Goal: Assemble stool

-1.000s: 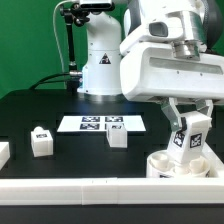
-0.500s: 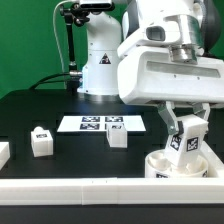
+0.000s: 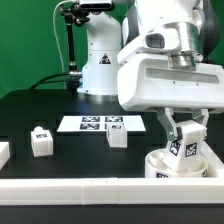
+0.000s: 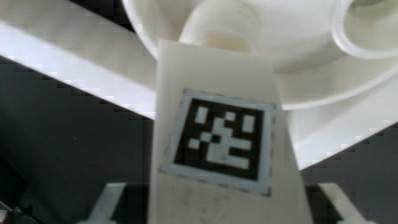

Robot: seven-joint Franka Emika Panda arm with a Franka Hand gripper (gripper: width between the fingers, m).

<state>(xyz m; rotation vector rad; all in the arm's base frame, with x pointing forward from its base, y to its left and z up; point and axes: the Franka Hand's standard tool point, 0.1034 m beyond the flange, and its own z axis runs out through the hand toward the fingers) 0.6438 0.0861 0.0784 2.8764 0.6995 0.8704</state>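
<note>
My gripper point(image 3: 185, 128) is shut on a white block leg point(image 3: 186, 141) with a black-and-white tag, holding it at a tilt. The leg's lower end meets the round white seat point(image 3: 163, 166) at the front of the exterior view's right. In the wrist view the tagged leg point(image 4: 217, 100) runs from between my fingers point(image 4: 114, 200) into a socket of the seat point(image 4: 338, 60). Two more tagged legs stand loose on the black table, one point(image 3: 41, 141) at the exterior view's left and one point(image 3: 118, 137) near the middle.
The marker board point(image 3: 100, 123) lies flat behind the middle leg. A long white rail point(image 3: 80, 190) runs along the front edge, and it also shows beside the seat point(image 4: 71, 60). Another white part point(image 3: 3, 153) sits at the left edge. The arm's base point(image 3: 98, 60) stands at the back.
My gripper has shifted slightly towards the exterior view's left and sunk a little, carrying the leg down onto the seat. The loose legs have not moved.
</note>
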